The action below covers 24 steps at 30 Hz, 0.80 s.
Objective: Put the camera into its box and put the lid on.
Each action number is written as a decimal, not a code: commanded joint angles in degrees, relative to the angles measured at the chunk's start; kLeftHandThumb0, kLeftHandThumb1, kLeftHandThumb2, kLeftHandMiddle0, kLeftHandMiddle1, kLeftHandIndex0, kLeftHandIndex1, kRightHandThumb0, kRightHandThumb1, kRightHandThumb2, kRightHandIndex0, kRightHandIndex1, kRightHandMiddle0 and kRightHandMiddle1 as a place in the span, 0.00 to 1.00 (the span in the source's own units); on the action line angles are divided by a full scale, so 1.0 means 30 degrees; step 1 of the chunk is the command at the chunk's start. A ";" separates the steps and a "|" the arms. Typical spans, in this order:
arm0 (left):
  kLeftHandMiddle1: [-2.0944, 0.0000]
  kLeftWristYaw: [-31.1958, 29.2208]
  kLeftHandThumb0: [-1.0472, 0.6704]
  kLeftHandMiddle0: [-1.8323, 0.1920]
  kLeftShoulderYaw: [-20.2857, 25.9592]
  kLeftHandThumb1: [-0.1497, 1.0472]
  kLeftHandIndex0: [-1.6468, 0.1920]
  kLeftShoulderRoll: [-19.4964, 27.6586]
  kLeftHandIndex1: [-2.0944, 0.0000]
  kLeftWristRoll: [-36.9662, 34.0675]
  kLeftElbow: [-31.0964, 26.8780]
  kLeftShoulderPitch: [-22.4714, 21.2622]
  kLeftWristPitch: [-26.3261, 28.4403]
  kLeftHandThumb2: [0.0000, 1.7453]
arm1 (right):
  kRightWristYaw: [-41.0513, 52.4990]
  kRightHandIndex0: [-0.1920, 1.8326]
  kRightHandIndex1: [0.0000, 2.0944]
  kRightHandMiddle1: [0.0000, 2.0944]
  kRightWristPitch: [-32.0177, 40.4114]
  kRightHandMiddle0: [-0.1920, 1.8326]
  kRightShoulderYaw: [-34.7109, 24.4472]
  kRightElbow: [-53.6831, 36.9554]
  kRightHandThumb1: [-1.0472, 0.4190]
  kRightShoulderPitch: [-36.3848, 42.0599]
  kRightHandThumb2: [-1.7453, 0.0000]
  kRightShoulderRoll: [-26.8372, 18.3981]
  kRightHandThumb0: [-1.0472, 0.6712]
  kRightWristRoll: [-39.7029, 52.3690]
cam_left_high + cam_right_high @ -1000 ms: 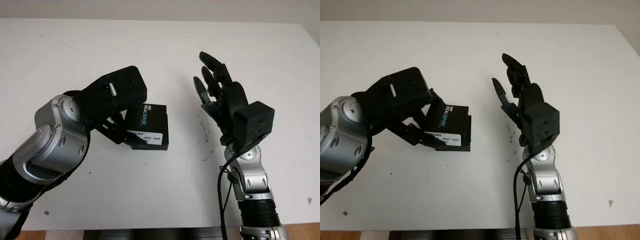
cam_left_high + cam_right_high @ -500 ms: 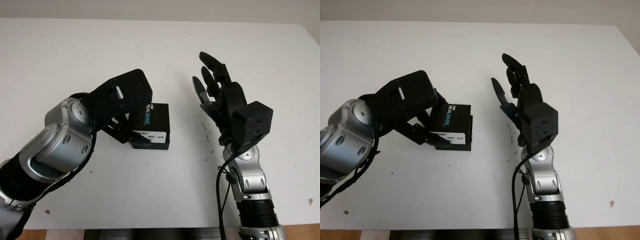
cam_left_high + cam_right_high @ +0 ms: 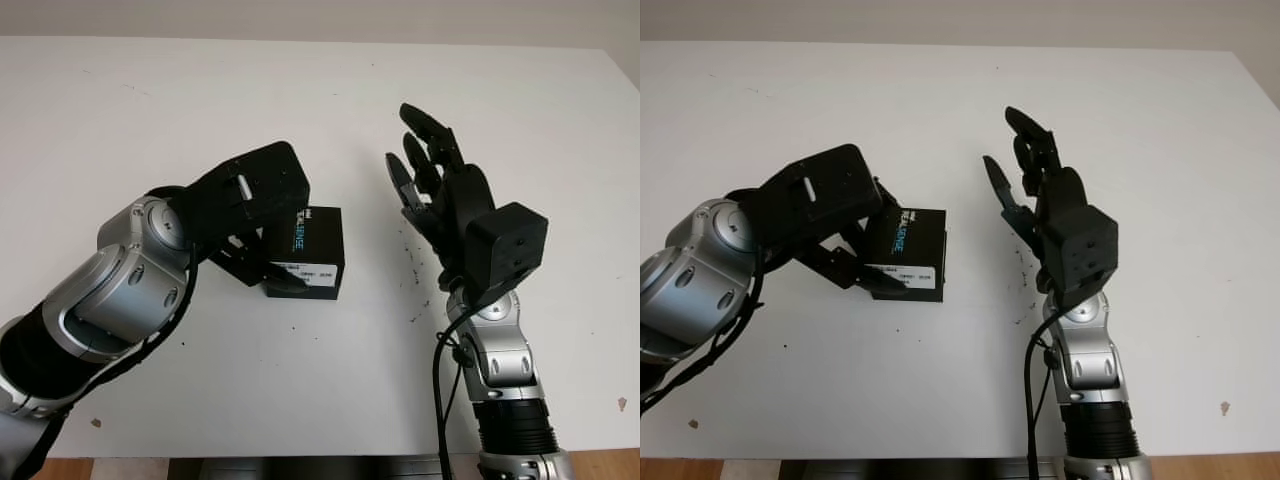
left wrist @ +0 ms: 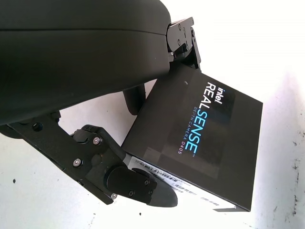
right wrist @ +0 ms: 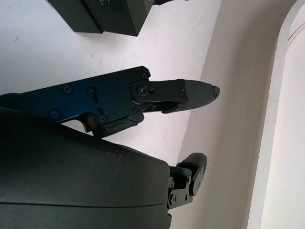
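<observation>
Closing the Camera Box: Left Hand Seats the Lid

Sitting near the middle of a white bench [image 3: 320, 90] is a black box [image 3: 312, 262] printed "Intel RealSense", a white label on its near side. It looks closed, lid on; the camera itself cannot be seen, presumably inside. The left hand [image 3: 258, 232] is at the box's left side. In the left wrist view one of its fingers [image 4: 143, 188] presses the labelled edge and another touches the far corner, so the fingers are grasping the box. The right hand [image 3: 432, 180] is raised upright to the right of the box, apart from it, released and holding nothing.

Judging from this, the step is seating or squaring the lid. To do it well, the left hand should press evenly and straight down rather than sideways, since the box could slide on the smooth bench. Bringing the right hand against the opposite side would steady it. One risk is the lid tilting and jamming on one edge.
</observation>
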 commanded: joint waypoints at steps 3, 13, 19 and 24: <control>0.12 0.0037 0.35 1.00 -0.0072 1.00 1.00 -0.0165 0.20 -0.0303 0.0011 0.0577 -0.0666 0.23 | -0.0003 0.18 0.04 0.27 -0.0078 0.10 -0.0101 -0.0073 0.00 0.0039 0.83 -0.0093 0.26 0.0031; 0.26 0.0399 0.36 1.00 0.0416 1.00 1.00 -0.0398 0.25 -0.0296 0.0307 0.1287 -0.1855 0.23 | 0.0163 0.18 0.03 0.25 -0.0007 0.11 -0.0177 -0.0099 0.00 0.0084 0.83 -0.0180 0.26 0.0038; 0.41 0.0853 0.37 1.00 0.1054 1.00 1.00 -0.0705 0.36 -0.0053 0.0814 0.2043 -0.3613 0.23 | 0.0335 0.19 0.04 0.25 -0.0295 0.11 -0.0222 0.0045 0.00 0.0140 0.83 -0.0219 0.25 0.0119; 0.33 0.1059 0.38 1.00 0.1816 1.00 1.00 -0.0879 0.41 0.0098 0.1626 0.3036 -0.5411 0.24 | 0.0427 0.19 0.03 0.25 -0.0232 0.12 -0.0277 0.0048 0.00 0.0155 0.83 -0.0233 0.26 0.0138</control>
